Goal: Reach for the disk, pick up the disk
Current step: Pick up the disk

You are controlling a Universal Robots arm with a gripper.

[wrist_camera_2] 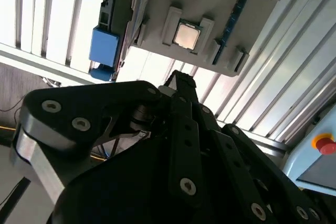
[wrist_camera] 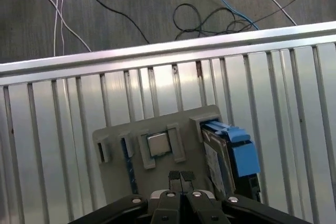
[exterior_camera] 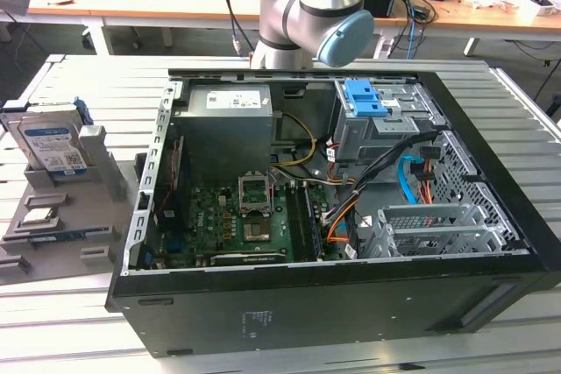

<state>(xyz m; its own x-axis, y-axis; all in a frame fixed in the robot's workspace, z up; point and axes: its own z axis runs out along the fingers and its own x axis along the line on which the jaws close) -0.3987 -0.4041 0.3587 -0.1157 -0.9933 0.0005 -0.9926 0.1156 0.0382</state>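
The claw hangs empty, fingers pressed together, over the grey holder on the slatted tabletop. The disk stands on edge in that holder, near the claw but untouched.

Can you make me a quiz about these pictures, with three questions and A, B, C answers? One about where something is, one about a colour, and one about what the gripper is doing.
1. Where is the disk?
A. Standing in the grey holder beside the computer case
B. Inside the computer case
C. Lying on the floor

2. What colour are the disk's side rails?
A. Red
B. Green
C. Blue

3. How is the gripper?
A. Shut on the disk
B. Shut, holding nothing
C. Wide open

Answers:
1 A: the exterior view shows the disk upright in the holder, on that view's left, outside the case.
2 C: the first wrist view shows blue plastic along its side.
3 B: in the first wrist view the fingertips meet with nothing between them.
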